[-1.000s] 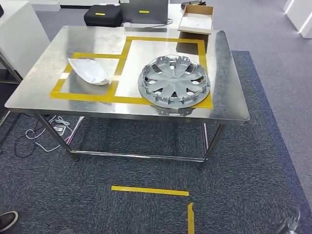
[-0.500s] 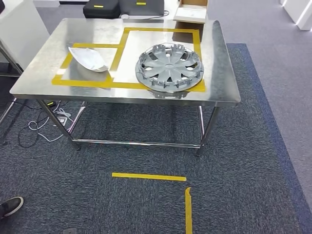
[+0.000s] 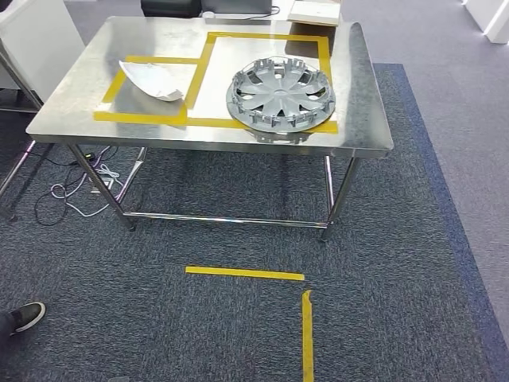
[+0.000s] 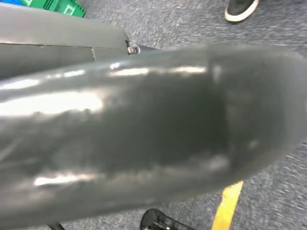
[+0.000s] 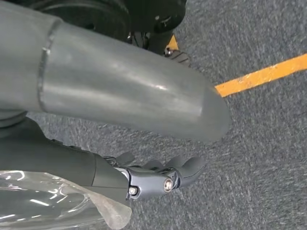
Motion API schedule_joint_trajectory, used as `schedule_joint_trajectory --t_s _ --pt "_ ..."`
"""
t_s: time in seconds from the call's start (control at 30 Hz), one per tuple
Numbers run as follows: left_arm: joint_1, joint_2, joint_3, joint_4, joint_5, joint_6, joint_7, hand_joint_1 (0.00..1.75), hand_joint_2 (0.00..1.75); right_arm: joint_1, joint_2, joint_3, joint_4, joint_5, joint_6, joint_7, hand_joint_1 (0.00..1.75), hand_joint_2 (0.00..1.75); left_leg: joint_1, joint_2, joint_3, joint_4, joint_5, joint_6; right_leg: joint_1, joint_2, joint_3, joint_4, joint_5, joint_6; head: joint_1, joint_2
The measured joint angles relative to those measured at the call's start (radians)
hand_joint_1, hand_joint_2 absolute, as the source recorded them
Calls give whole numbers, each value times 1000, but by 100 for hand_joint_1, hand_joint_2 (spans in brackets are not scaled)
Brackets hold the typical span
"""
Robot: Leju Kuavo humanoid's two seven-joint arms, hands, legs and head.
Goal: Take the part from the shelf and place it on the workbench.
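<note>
Two parts sit on the workbench, hubcap inside its taped square, well ahead of my hands. My right hand hangs with fingers extended, gripping nothing; my left hand's state I cannot tell.

The steel table carries a grey wheel cover on its right half and a white curved panel on the left, with bare metal between them and along the near edge. Cables lie on the carpet under the table's left end.
</note>
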Motion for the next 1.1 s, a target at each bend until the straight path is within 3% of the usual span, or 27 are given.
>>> schedule_joint_trajectory --t_s 0.07,0.13,0.17,0.2,0.23,0.27,0.33,0.37,0.43,0.5,0.53,0.57,0.63,0.67,0.7,0.73,0.77,0.8,0.83,0.9,0.93,1.0,1.03,1.07,1.1 --pt "-1 -2 0 0 -6 -14 -12 0 0 -8 -3 -8 12 -1 16 -31 0 0 4 5 -14 -5 16 14 0 5 -21 46 -52 9 5 0" --pt "-3 -2 0 0 -12 -29 -19 0 0 -20 -6 -16 22 0 29 -54 0 0 4 9 -36 -1 32 22 -1 8 -61 168 -142 16 10 0" --pt "-3 -1 0 0 -13 -36 -19 0 0 -26 -8 -19 27 1 33 -60 0 0 3 10 -50 2 40 23 -1 9 -77 233 -172 18 10 0" --pt "-3 1 0 0 -14 -41 -19 0 0 -31 -10 -22 31 3 35 -63 0 0 2 12 -65 7 48 23 -1 9 -82 275 -180 19 10 0" --pt "-3 3 1 0 -15 -45 -19 0 0 -33 -11 -25 35 4 35 -63 0 0 1 13 -79 11 55 23 -1 9 -71 284 -165 19 10 0" --pt "-3 4 1 0 -15 -48 -19 0 0 -34 -12 -28 38 5 35 -63 0 0 0 13 -93 16 63 22 -1 9 -41 253 -133 17 10 0" --pt "-3 6 1 0 -17 -50 -16 0 0 -38 -14 -33 43 6 35 -62 0 0 -1 12 -117 26 78 17 0 9 55 113 -84 11 10 0" --pt "-3 7 1 0 -19 -51 -11 0 0 -42 -15 -35 44 5 34 -60 0 0 -2 12 -126 30 86 12 2 10 101 40 -80 7 10 0" --pt "-2 7 1 0 -24 -53 3 0 0 -46 -16 -40 49 4 32 -48 0 0 -3 12 -136 32 105 2 6 11 138 -35 -95 -2 9 0" --pt "-1 7 3 0 -29 -54 14 0 0 -47 -16 -49 56 9 28 -26 0 0 -1 11 -142 30 117 -9 6 9 120 -40 -82 -15 10 0" --pt "1 6 5 0 -31 -52 17 0 0 -47 -16 -53 58 14 26 -16 0 0 0 9 -148 39 99 -15 5 7 109 -40 -71 -24 10 0" --pt "2 5 6 0 -33 -49 19 0 0 -46 -17 -57 61 21 25 -8 0 0 1 7 -156 63 61 -21 3 4 96 -41 -58 -32 7 0" --pt "4 2 8 0 -33 -41 17 0 0 -46 -17 -61 63 33 25 -2 0 0 5 5 -171 165 -52 -30 2 2 68 -40 -34 -41 2 0" --pt "4 0 9 0 -34 -38 15 0 0 -45 -17 -61 64 41 25 -1 0 0 7 5 -174 230 -92 -34 3 0 54 -39 -22 -41 0 0" --pt "3 -1 10 0 -36 -38 11 0 0 -46 -18 -62 65 49 26 0 0 0 8 5 -172 282 -107 -36 3 -2 40 -36 -10 -41 0 0" --pt "3 -2 11 0 -39 -39 6 0 0 -47 -18 -62 66 58 25 1 0 0 8 5 -161 310 -95 -37 4 -3 23 -31 3 -40 0 0" --pt "2 -2 12 0 -42 -40 1 0 0 -48 -19 -62 67 67 24 2 0 0 9 5 -137 305 -64 -37 4 -4 6 -25 14 -38 0 0" --pt "2 -2 13 0 -45 -41 -3 0 0 -49 -19 -62 68 75 23 4 0 0 9 4 -98 265 -32 -36 4 -4 -12 -17 24 -35 0 0" --pt "1 -2 13 0 -48 -41 -6 0 0 -50 -19 -62 69 81 22 7 0 0 10 2 -43 195 -18 -33 4 -3 -29 -9 32 -31 0 0" --pt "-2 -3 13 0 -51 -41 -8 0 0 -50 -19 -62 70 87 21 10 0 0 7 -2 57 43 -38 -24 6 -3 -48 2 48 -21 1 0" --pt "-4 -3 13 0 -52 -41 -8 0 0 -51 -19 -62 70 89 21 9 0 0 4 -4 83 -2 -53 -18 6 -3 -53 4 58 -15 1 0" --pt "-5 -3 13 0 -53 -42 -10 0 0 -51 -19 -62 73 92 27 5 0 0 1 -2 78 -19 -48 -4 2 -3 -60 2 75 -4 1 0" --pt "-5 -4 14 0 -54 -43 -12 0 0 -51 -20 -62 74 91 34 -1 0 0 1 0 65 -19 -36 5 1 -1 -67 7 64 1 2 0" --pt "-4 -4 14 0 -56 -44 -14 0 0 -50 -20 -62 76 87 42 -8 0 0 2 3 51 -20 -23 14 0 2 -76 25 34 6 4 0" --pt "-4 -4 14 0 -59 -46 -16 0 0 -50 -21 -64 77 83 49 -16 0 0 3 7 33 -21 -9 21 -1 5 -90 62 -17 10 7 0"
